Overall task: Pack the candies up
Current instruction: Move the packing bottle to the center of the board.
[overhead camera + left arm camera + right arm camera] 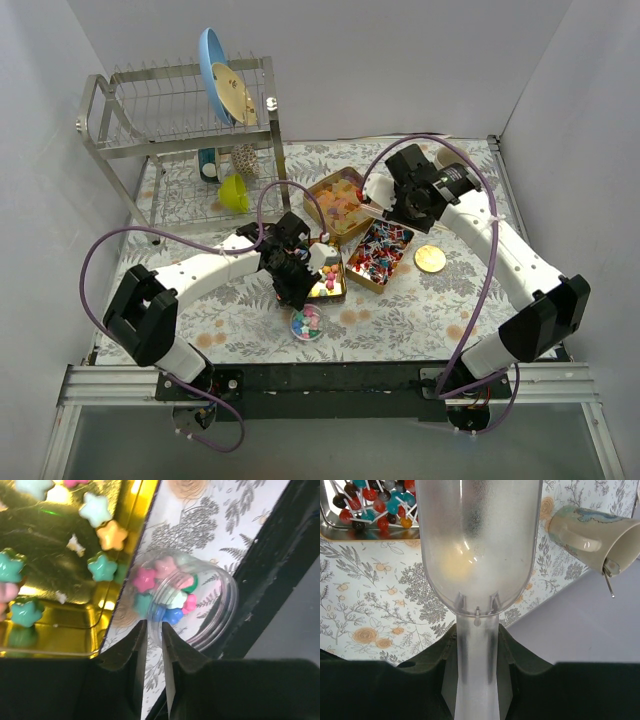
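Observation:
In the left wrist view my left gripper [154, 627] is slightly open at the near rim of a small clear jar [217, 597], which holds pastel star candies [165, 585]. The jar [307, 322] stands on the cloth just in front of a gold tin [50, 605] with more star candies [102, 566] in it. My right gripper [476, 630] is shut on the handle of a clear plastic scoop [477, 540], and a blurred yellowish lump shows through the bowl. That gripper [385, 205] hovers to the right of the tin of orange-yellow candies [340, 200] and the tin of red-white-blue candies [380, 252].
A round gold lid [430, 259] lies right of the tins. A steel dish rack [190, 120] with a blue plate [213, 60] stands at the back left, a green cup [234, 192] under it. A mug [590, 530] stands upright near the right wall.

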`<state>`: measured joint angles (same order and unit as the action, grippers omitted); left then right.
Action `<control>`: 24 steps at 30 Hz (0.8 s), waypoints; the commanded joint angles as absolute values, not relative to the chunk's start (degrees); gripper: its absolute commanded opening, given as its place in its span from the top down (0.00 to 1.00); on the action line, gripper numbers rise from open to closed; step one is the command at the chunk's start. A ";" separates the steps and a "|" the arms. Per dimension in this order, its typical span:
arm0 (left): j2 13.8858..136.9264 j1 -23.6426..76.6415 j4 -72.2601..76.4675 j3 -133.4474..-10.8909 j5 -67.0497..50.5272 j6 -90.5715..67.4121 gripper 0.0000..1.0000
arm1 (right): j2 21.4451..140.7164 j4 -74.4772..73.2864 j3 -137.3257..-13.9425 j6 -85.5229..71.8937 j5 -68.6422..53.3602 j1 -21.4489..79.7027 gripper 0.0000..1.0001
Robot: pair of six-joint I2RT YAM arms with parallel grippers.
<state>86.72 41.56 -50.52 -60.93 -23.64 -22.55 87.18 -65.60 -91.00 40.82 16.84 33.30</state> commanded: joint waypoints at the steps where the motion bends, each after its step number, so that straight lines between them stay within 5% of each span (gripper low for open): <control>1: 86.22 43.06 -51.50 -63.72 -30.92 -23.20 0.79 | 83.24 -64.16 -89.65 41.31 17.84 31.91 0.99; 6: 84.03 43.07 -53.08 -62.40 -31.64 -22.24 0.66 | 82.35 -64.07 -88.42 41.31 17.67 30.76 0.99; 11: 80.25 41.75 -53.62 -65.56 -26.65 -22.76 0.64 | 82.79 -64.07 -89.21 41.22 17.32 30.24 0.99; 21: 88.67 37.35 -42.72 -62.59 -5.40 -26.72 0.98 | 85.78 -63.72 -91.84 40.96 17.31 30.06 0.99; 24: 91.49 35.00 -39.64 -61.17 -0.89 -27.33 1.00 | 86.48 -63.63 -92.63 40.52 17.58 30.06 0.99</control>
